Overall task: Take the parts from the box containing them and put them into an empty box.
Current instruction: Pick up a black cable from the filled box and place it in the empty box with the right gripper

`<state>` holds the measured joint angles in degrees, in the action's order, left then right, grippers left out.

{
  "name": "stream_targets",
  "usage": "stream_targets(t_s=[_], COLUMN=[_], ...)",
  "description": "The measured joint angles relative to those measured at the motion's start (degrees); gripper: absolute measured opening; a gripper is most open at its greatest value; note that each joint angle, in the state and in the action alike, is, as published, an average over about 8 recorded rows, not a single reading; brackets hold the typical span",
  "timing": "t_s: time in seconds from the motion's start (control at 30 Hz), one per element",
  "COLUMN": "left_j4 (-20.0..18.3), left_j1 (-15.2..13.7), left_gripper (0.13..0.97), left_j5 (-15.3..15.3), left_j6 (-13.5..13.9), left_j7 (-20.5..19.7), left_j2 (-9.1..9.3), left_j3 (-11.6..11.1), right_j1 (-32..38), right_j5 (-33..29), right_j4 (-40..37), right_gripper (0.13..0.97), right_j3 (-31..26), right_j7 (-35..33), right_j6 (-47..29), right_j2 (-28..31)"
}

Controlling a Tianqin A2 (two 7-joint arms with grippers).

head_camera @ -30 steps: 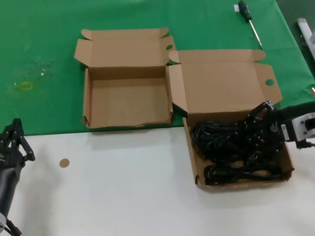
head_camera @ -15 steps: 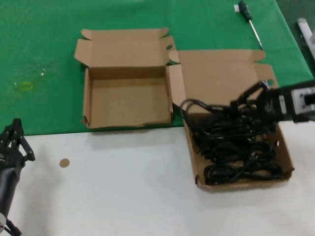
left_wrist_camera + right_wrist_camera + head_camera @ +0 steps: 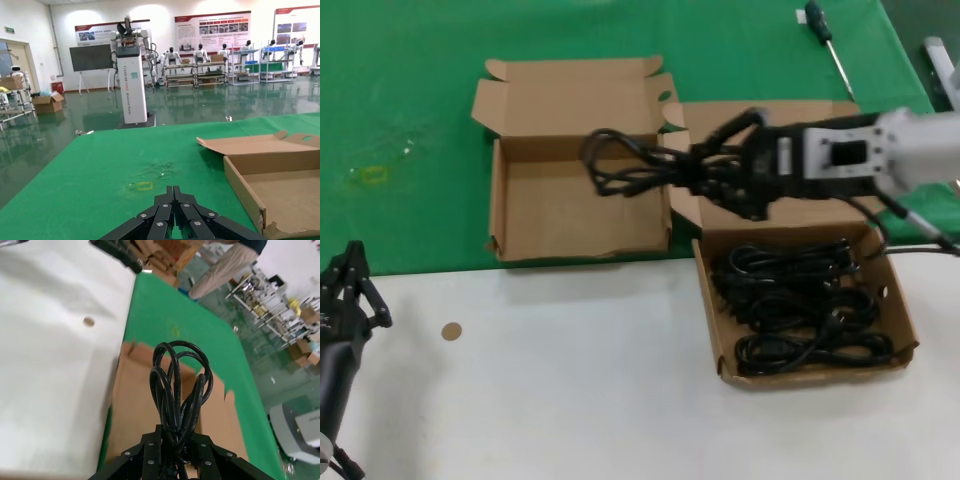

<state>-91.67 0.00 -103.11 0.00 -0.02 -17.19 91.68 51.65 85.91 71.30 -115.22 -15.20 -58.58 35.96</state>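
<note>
R gripper (image 3: 720, 172) clamped on power cord bundle (image 3: 625, 165), loops over smaller box (image 3: 575, 205). Wider box (image 3: 800, 300) holds more cords. L gripper (image 3: 345, 290) parked near-left, fingers together.

- Smaller box (image 3: 575, 215) lies open from above, its floor bare.
- Held cord bundle (image 3: 630, 165) hangs over its right wall.
- Raised lid (image 3: 570, 100) blocks the far side.

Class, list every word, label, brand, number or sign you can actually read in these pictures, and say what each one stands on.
None can be read.
Smaller cardboard box, wider cardboard box, cord bundle in the right gripper: no print visible.
Wall posters in the left wrist view: text too small to read.
Green sign by the door: unreadable.
</note>
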Motion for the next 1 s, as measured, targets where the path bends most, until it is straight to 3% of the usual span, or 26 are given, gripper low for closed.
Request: stream_targets(t_s=[0.33,1.0], left_j4=[0.0,0.0], left_j1=[0.0,0.0], left_gripper=[0.152,0.152], left_j5=[0.0,0.0], left_j6=[0.0,0.0], left_j7=[0.0,0.0], left_j2=[0.00,0.00], left_j3=[0.0,0.0], right_j1=[1.4,6.3], right_j5=[-4.2,-6.4], right_j4=[-2.8,-21.1], right_gripper=[0.239,0.238], right_j3=[-3.7,-6.7], right_j7=[1.8,-5.6], right_j6=[5.8,13.2], right_j2=[-8.4,-21.3])
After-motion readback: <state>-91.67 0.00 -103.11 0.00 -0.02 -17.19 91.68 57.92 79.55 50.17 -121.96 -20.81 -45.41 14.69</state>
